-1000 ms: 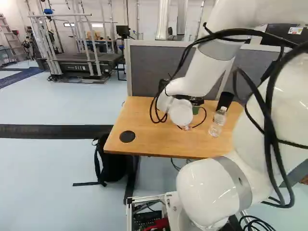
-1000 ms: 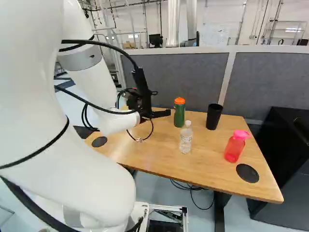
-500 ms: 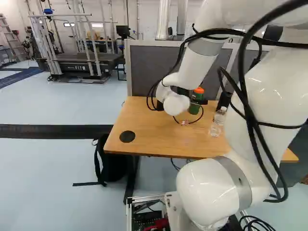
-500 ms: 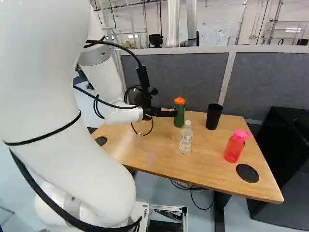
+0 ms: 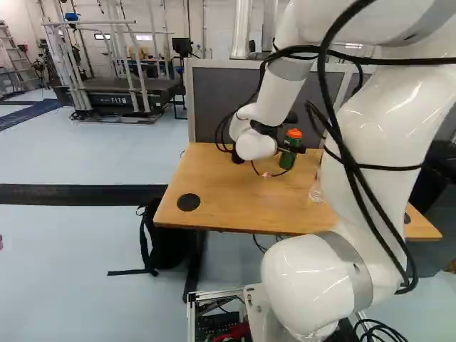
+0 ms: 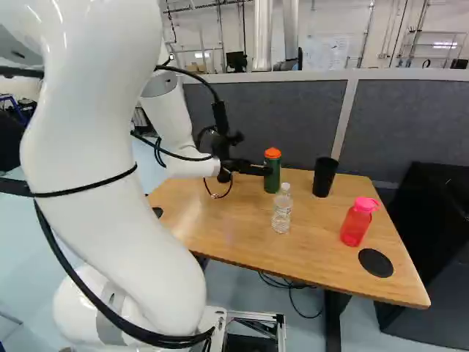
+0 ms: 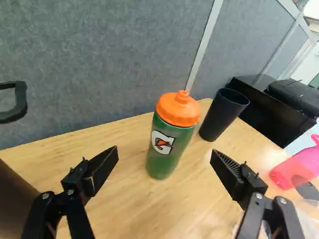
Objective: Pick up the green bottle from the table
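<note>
The black gripper (image 6: pixel 265 170) reaches level over the table's back part, its fingertips close beside the green bottle (image 6: pixel 272 176) in the right base view. Seen from the wrist, the gripper (image 7: pixel 164 159) is open, one finger to each side of the upright green bottle (image 7: pixel 167 147) with its orange lid. Gaps show on both sides of the bottle, and neither finger touches it. How far it stands between the fingertips I cannot tell. In the left base view the bottle's orange lid (image 5: pixel 294 133) shows above the finger.
On the wooden table (image 6: pixel 330 257) stand a clear water bottle (image 6: pixel 282 209), a black cup (image 6: pixel 325 177) and a pink bottle (image 6: pixel 357 222). A grey partition (image 6: pixel 410 125) runs behind the table. A black cabinet (image 6: pixel 432 249) is at its right. A backpack (image 5: pixel 167 246) lies below.
The gripper has moved ahead, closer to the green bottle, and the arm has swung and stretched with it. In the left base view the bottle has come out from behind the wrist. The base has not moved.
</note>
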Controlling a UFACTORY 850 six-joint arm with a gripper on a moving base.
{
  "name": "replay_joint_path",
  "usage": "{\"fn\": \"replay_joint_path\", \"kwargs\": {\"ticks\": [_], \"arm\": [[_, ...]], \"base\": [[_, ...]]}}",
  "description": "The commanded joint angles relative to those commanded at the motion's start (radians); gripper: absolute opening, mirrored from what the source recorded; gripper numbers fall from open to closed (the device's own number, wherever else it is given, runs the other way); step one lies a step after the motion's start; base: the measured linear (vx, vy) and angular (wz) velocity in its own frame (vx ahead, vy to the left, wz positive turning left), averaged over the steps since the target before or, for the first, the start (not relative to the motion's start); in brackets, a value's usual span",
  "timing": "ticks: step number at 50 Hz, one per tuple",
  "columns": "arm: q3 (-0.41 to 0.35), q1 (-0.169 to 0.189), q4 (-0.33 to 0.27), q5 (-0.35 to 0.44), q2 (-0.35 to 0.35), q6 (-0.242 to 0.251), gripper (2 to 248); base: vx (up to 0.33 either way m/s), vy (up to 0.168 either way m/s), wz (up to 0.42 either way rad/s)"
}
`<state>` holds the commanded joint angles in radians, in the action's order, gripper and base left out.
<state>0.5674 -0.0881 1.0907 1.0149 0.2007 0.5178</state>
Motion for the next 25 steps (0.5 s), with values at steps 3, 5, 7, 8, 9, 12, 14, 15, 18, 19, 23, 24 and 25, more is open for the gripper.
{"fn": "replay_joint_path", "kwargs": {"ticks": [3,5,7,8,9,12,14,15,18,19,23,24,25], "arm": [[0.017,0.003,0.000,0.000,0.014,0.000,247],[0.029,0.005,0.000,0.000,0.024,0.000,247],[0.041,0.007,0.000,0.000,0.034,0.000,247],[0.047,0.009,0.000,0.000,0.039,0.000,247],[0.053,0.010,0.000,0.000,0.044,0.000,247],[0.071,0.015,0.000,0.000,0.059,0.000,247],[0.083,0.019,0.000,0.000,0.069,0.000,247],[0.089,0.021,0.000,0.000,0.073,0.000,247],[0.106,0.028,0.000,0.000,0.087,0.000,247],[0.112,0.030,0.000,0.000,0.092,0.000,247],[0.132,0.040,0.000,0.000,0.108,0.000,247],[0.137,0.043,0.000,0.000,0.112,0.000,247],[0.142,0.046,0.000,0.000,0.116,0.000,247]], "base": [[0.000,0.000,0.000],[0.000,0.000,0.000],[0.000,0.000,0.000],[0.000,0.000,0.000],[0.000,0.000,0.000],[0.000,0.000,0.000],[0.000,0.000,0.000],[0.000,0.000,0.000],[0.000,0.000,0.000],[0.000,0.000,0.000],[0.000,0.000,0.000],[0.000,0.000,0.000],[0.000,0.000,0.000]]}}
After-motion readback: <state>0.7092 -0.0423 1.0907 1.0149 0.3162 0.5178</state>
